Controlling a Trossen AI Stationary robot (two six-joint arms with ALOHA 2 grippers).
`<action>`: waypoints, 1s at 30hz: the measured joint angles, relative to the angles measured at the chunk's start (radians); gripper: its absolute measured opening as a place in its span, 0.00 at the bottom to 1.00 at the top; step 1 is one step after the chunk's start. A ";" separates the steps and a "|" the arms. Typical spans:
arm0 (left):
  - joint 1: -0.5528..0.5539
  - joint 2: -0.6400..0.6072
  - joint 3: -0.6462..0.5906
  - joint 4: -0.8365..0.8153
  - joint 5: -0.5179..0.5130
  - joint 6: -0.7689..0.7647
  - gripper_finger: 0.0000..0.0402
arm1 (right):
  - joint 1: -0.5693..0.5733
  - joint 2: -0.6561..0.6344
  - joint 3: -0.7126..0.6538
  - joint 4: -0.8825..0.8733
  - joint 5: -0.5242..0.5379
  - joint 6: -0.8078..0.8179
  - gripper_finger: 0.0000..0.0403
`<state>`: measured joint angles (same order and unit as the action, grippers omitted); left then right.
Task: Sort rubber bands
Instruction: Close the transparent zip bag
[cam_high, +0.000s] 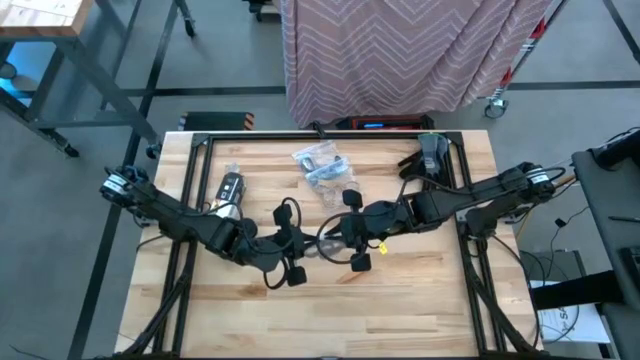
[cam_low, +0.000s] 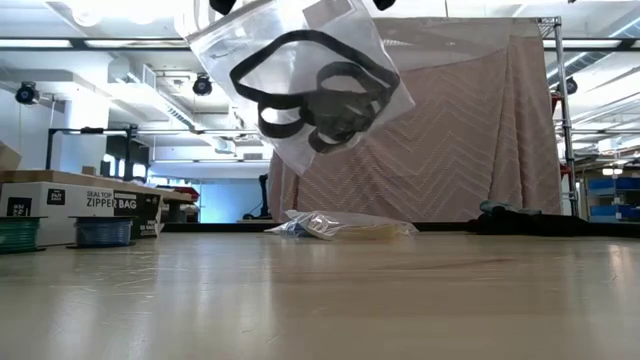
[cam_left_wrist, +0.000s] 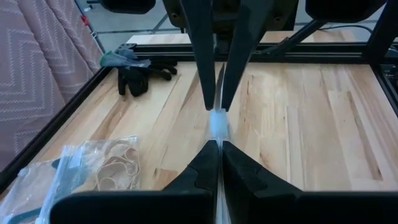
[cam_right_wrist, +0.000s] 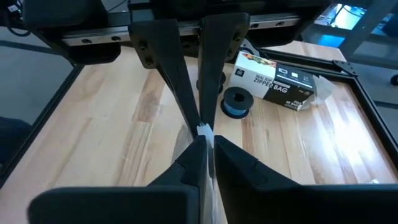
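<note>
Held bag (cam_low: 300, 90): a clear zipper bag is held up off the table between the two arms, near the table's middle; black rubber bands (cam_low: 315, 95) are seen bunched inside it in the low view.
Left gripper (cam_left_wrist: 214, 134): its fingers are clenched on the bag's thin top edge, where they meet the other arm's fingertips.
Right gripper (cam_right_wrist: 202, 138): its fingers are pinched together on the same edge from the opposite side; whether the grip is firm cannot be told.
Other bands: tan loops lie in a second clear bag (cam_left_wrist: 109, 163) on the table, at the far middle in the high view.
Handling: the bands are judged light, soft and floppy, likely to tangle and to sag to the lowest corner of the bag; the film is judged slippery and crinkly.
Where to hold: the stiffer zipper strip is judged the best place for a grip, with both sides held apart if the mouth is to be opened.
Surroundings: dark gloves (cam_left_wrist: 140, 73) lie at the far right; a zipper-bag box (cam_right_wrist: 280, 81) and a blue spool (cam_right_wrist: 236, 102) lie to the left.
</note>
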<state>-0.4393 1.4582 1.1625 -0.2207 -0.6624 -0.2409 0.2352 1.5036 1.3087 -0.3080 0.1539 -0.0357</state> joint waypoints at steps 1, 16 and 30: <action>0.000 0.000 0.000 0.000 0.000 0.000 0.00 | 0.000 0.000 0.000 0.000 0.000 0.000 0.05; 0.004 0.000 0.000 0.031 0.038 0.043 0.00 | 0.000 0.000 0.000 0.002 -0.020 -0.002 0.05; 0.008 0.000 0.000 0.046 0.046 0.060 0.00 | 0.000 0.000 0.000 0.001 -0.074 -0.006 0.01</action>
<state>-0.4309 1.4582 1.1622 -0.1751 -0.6165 -0.1809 0.2352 1.5032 1.3087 -0.3066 0.0802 -0.0418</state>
